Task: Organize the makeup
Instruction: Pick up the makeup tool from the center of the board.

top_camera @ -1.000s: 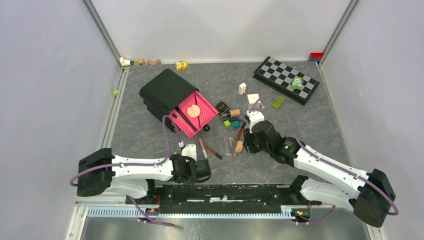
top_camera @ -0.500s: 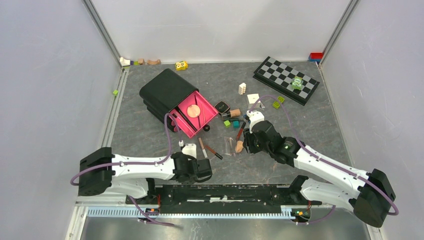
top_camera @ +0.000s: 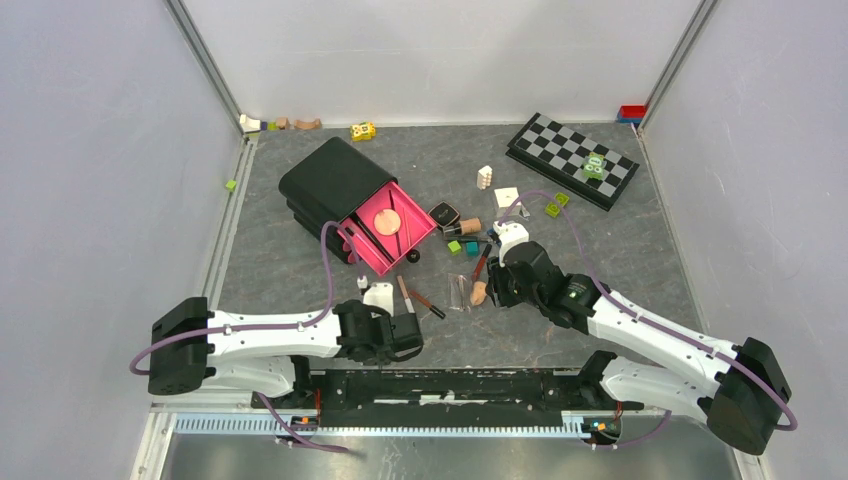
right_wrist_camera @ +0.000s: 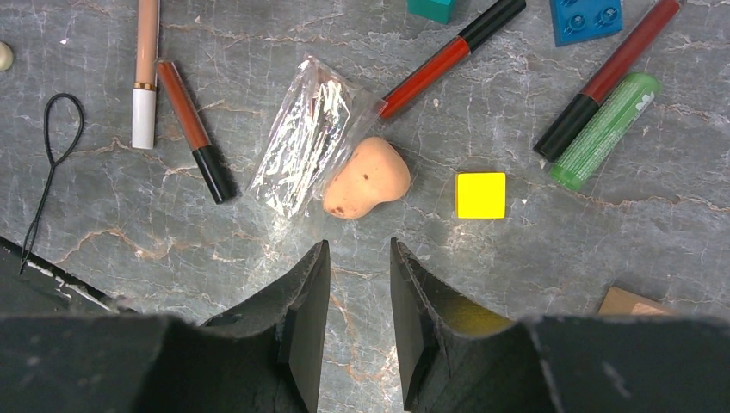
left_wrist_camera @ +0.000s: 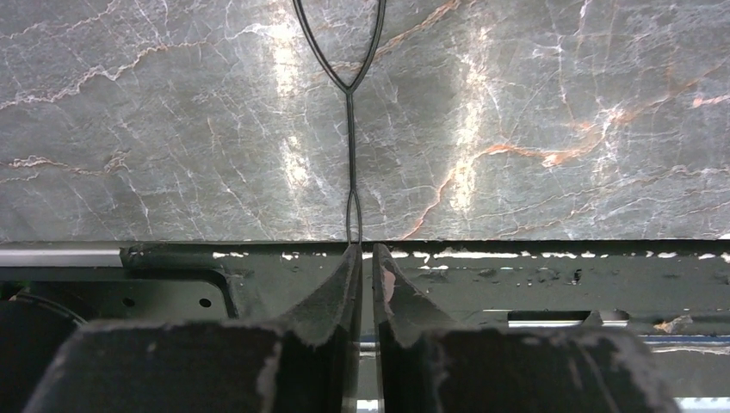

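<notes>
My left gripper point(left_wrist_camera: 366, 249) hangs over the black front rail with its jaws closed to a thin slit. A thin black loop point(left_wrist_camera: 349, 129) lies on the table, its tail ending at my left fingertip; whether it is pinched I cannot tell. My right gripper point(right_wrist_camera: 359, 245) stands open and empty just short of the peach sponge point(right_wrist_camera: 368, 177). Beside the sponge are a clear wrapper point(right_wrist_camera: 301, 148), a red-black tube point(right_wrist_camera: 448, 56), a dark red tube point(right_wrist_camera: 611, 73), a green tube point(right_wrist_camera: 605, 129), a peach-white tube point(right_wrist_camera: 145, 69) and a brown pencil point(right_wrist_camera: 194, 129). A black compact point(top_camera: 443, 213) lies farther back.
A black organiser point(top_camera: 330, 182) has its pink drawer point(top_camera: 412, 240) pulled out, with a round peach puff point(top_camera: 387, 221) inside. A yellow block point(right_wrist_camera: 480, 194) and a blue block point(right_wrist_camera: 587, 19) lie among the makeup. A chessboard point(top_camera: 570, 158) sits at the back right.
My left arm has raised its gripper slightly. The right arm and the makeup have not moved.
</notes>
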`<control>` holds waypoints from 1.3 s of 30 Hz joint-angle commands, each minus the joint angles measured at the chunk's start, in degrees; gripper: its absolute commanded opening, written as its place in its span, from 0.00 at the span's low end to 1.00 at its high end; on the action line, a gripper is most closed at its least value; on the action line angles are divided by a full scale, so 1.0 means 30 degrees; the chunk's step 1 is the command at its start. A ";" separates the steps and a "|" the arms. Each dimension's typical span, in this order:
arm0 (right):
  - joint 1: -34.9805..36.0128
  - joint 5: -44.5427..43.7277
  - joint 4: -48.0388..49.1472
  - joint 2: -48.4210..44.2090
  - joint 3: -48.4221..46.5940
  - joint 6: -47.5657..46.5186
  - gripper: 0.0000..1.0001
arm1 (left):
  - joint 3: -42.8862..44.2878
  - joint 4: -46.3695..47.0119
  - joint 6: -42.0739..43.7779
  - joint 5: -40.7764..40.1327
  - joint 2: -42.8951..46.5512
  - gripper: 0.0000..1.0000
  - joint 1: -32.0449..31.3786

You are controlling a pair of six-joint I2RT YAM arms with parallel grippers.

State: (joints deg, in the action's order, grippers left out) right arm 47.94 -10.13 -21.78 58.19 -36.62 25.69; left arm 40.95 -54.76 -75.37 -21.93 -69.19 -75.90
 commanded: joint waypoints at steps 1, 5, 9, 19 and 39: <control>0.0003 0.0075 0.0530 -0.0209 0.0107 0.0171 0.38 | -0.0290 -0.0294 -0.0159 0.0481 0.0020 0.22 -0.0128; -0.0007 0.0146 0.0598 -0.0207 0.0137 0.0187 0.38 | -0.0504 0.0118 0.0023 0.0806 -0.0397 0.36 -0.0126; 0.0005 0.0180 0.0556 -0.0230 0.0136 0.0202 0.38 | -0.0819 0.0818 0.0247 0.0956 -0.0490 0.49 -0.0126; -0.0012 0.0174 0.0503 -0.0246 0.0167 0.0235 0.38 | -0.1710 0.2896 0.0546 0.2062 -0.1917 0.48 -0.0098; 0.0005 0.0178 0.0489 -0.0172 0.0100 0.0221 0.38 | -0.2348 0.3122 0.0638 0.1812 -0.2491 0.06 0.0069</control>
State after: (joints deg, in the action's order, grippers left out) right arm 47.94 -9.52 -21.52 58.17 -36.36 25.71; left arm 36.23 -47.90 -73.84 -16.40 -74.50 -75.83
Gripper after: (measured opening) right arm 0.385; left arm 0.105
